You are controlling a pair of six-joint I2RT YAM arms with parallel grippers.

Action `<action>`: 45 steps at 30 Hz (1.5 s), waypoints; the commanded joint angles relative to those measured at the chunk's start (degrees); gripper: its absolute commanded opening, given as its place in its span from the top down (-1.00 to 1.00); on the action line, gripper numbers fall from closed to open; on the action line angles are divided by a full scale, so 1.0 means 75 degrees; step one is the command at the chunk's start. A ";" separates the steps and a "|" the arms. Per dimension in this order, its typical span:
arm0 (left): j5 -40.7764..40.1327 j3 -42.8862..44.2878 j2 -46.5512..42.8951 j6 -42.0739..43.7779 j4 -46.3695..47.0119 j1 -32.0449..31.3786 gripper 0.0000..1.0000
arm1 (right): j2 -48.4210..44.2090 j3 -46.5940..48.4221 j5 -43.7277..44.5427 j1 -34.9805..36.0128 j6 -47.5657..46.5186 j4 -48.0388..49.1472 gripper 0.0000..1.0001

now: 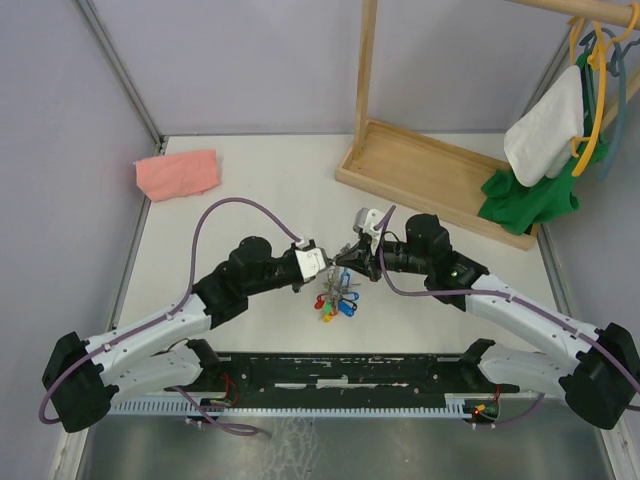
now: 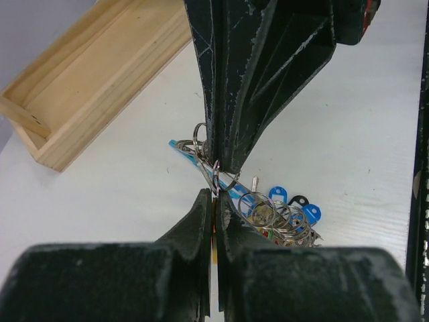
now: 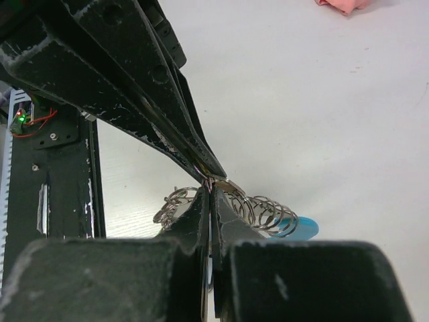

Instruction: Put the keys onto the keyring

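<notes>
Left claw [image 2: 213,196] is pinching shut on a yellow sliver, probably one of the keys [image 2: 213,245], and right claw [image 2: 221,165] is clamping tip-to-tip on the keyring [image 2: 232,182]; its light, stiff, slippery wire is trailing the bunch [image 2: 288,215] just beneath both tips and is wanting an edge-on grip.

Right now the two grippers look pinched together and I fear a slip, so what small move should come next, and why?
Probably opening the left gripper while the right gripper holds firm: both are shut, tips meeting on the keyring over its bunch of coloured-head keys. Whether a key sits between them is hidden.
</notes>
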 commanded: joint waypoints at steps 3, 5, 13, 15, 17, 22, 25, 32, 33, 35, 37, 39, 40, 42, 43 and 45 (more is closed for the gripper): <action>-0.1095 -0.0362 -0.0238 -0.1318 0.0678 -0.0071 0.91 | -0.0387 -0.0238 0.0489 0.0029 0.0520 0.1993 0.99; -0.1468 -0.0358 -0.0269 -0.1430 0.0518 -0.0086 0.90 | -0.0338 -0.0154 0.0393 0.0036 0.0319 0.1695 0.99; -0.1072 -0.0373 -0.0196 -0.1559 0.1081 -0.0676 0.88 | 0.0449 0.0954 -0.0116 0.0051 -0.0605 -0.0398 0.99; -0.1497 -0.0373 -0.0070 -0.1940 0.1201 -0.0675 0.83 | 0.0287 0.0795 0.0160 0.0060 -0.0606 0.0022 0.99; -0.1646 -0.0426 -0.0020 -0.2377 0.1428 -0.0678 0.68 | 0.0131 0.0575 0.0260 0.0059 -0.0691 0.0488 0.99; -0.1514 -0.1187 -0.0443 -0.2491 0.2173 -0.0678 0.32 | 0.0150 0.0626 -0.0209 0.0048 -0.1292 0.0328 0.99; -0.1425 -0.1634 -0.0879 -0.1884 0.2441 -0.0661 0.16 | 0.0178 0.0876 -0.0510 0.0044 -0.2006 -0.0421 0.99; -0.0701 -0.1982 -0.1572 -0.0736 0.2640 -0.0447 0.05 | 0.0096 0.1186 -0.0883 0.0029 -0.2799 -0.1230 0.99; -0.0614 -0.1953 -0.1577 -0.0683 0.2674 -0.0414 0.04 | 0.0100 0.1181 -0.0904 0.0029 -0.2800 -0.1209 0.99; -0.0373 -0.1891 -0.1575 -0.0567 0.2726 -0.0378 0.03 | 0.0123 0.1143 -0.1000 0.0030 -0.2788 -0.1141 0.99; -0.0077 -0.1845 -0.1517 -0.0394 0.2753 -0.0317 0.02 | 0.0144 0.1144 -0.1168 0.0035 -0.2779 -0.1116 0.99; 0.0191 -0.1781 -0.1433 -0.0277 0.2747 -0.0196 0.02 | 0.0144 0.1122 -0.1262 0.0035 -0.2762 -0.1090 0.99; 0.0421 -0.1745 -0.1369 -0.0249 0.2724 -0.0083 0.02 | 0.0147 0.1120 -0.1284 0.0029 -0.2765 -0.1086 0.99; 0.0944 -0.1673 -0.1175 -0.0265 0.2715 0.0155 0.03 | 0.0122 0.1122 -0.1338 0.0030 -0.2765 -0.1090 0.99; 0.1192 -0.1646 -0.1095 -0.0268 0.2712 0.0259 0.04 | 0.0124 0.1122 -0.1374 0.0035 -0.2783 -0.1092 0.99; 0.1517 -0.1563 -0.0946 -0.0301 0.2716 0.0389 0.06 | 0.0113 0.1117 -0.1413 0.0029 -0.2780 -0.1109 0.99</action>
